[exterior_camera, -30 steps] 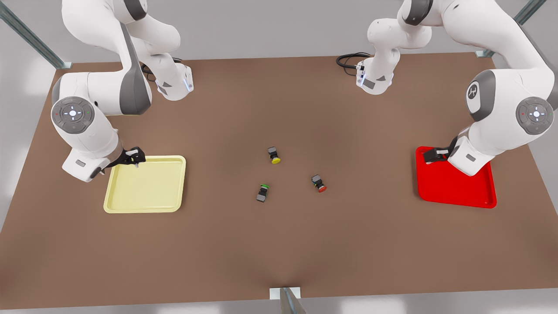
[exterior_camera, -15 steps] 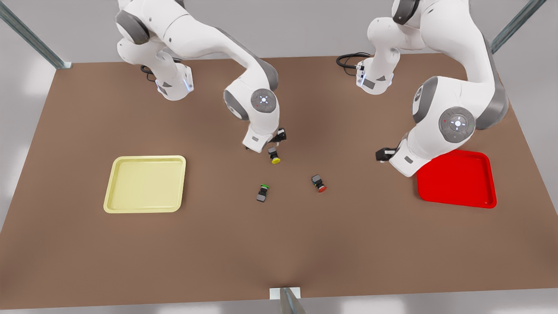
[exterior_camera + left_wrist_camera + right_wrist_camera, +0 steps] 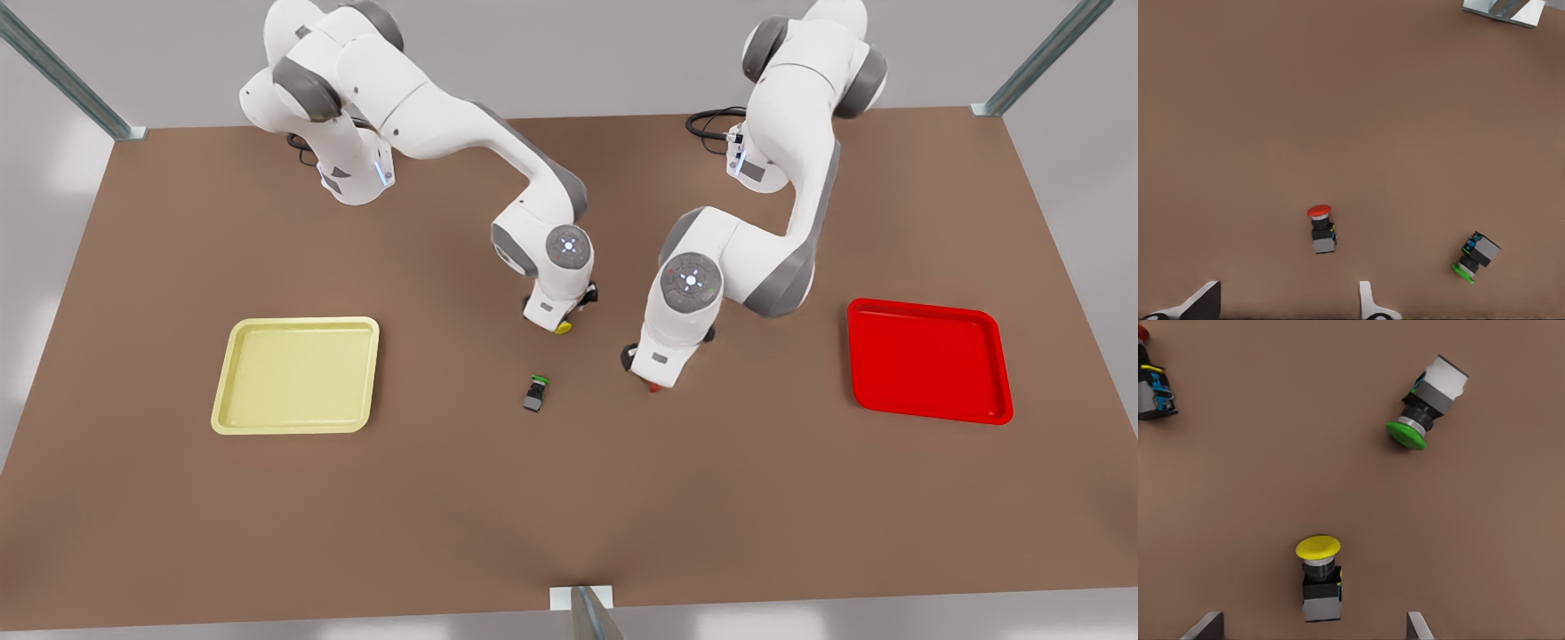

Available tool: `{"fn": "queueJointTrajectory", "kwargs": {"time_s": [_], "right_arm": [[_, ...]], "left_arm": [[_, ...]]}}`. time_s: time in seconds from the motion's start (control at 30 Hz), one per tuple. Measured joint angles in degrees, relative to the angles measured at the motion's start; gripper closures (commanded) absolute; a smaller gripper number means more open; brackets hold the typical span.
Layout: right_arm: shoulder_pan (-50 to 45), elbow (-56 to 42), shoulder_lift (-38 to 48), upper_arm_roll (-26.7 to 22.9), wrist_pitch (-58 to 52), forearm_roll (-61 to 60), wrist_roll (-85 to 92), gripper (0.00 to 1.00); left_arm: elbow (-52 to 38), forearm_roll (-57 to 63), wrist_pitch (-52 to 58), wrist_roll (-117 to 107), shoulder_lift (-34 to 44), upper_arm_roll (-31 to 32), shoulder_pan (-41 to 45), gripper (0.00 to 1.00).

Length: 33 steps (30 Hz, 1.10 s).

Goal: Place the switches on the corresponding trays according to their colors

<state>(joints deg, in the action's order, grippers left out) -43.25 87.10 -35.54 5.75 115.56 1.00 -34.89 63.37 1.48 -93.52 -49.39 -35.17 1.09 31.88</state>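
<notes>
Since each switch is a tiny hard block with a smooth domed cap, I judge it light and stiff but apt to skid or tip. The flat-sided dark body is the place to pinch, not the cap. 3 switches lie on the bench (image 3: 800, 516), all on their sides and outside the trays. Nearest is the green switch (image 3: 536, 393), which has no tray of its colour. Next comes the red switch (image 3: 1321, 230), just ahead of the left gripper (image 3: 1286, 305), whose fingers stand wide apart and empty. Farther off, the yellow switch (image 3: 1320, 577) lines up with the gap between the right gripper's (image 3: 1313, 628) spread, empty fingers. 2 trays, a yellow tray (image 3: 293, 375) and a red tray (image 3: 929, 360), sit well apart on either side, both bare.
</notes>
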Motion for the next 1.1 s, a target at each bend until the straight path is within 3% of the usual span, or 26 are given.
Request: {"fn": "queueJointTrajectory", "kwargs": {"time_s": [0.43, 0.83, 1.1], "right_arm": [[0.1, 17.8, 2.7, 0.0, 20.7, 0.5, 1.3, 0.0], [-1.7, 17.3, 0.7, 0.1, 22.0, 0.3, 1.1, 0.0], [-1.7, 17.7, -0.5, 0.0, 22.1, 0.4, 1.2, 0.0]], "left_arm": [[3.3, -5.4, -15.1, 1.1, -7.3, -0.2, 5.1, 0.0], [17.5, -3.9, -30.7, 2.6, -8.3, -0.2, 4.7, 0.0], [24.4, -10.5, -33.0, -5.6, -6.1, -0.3, 1.9, 0.0]]}}
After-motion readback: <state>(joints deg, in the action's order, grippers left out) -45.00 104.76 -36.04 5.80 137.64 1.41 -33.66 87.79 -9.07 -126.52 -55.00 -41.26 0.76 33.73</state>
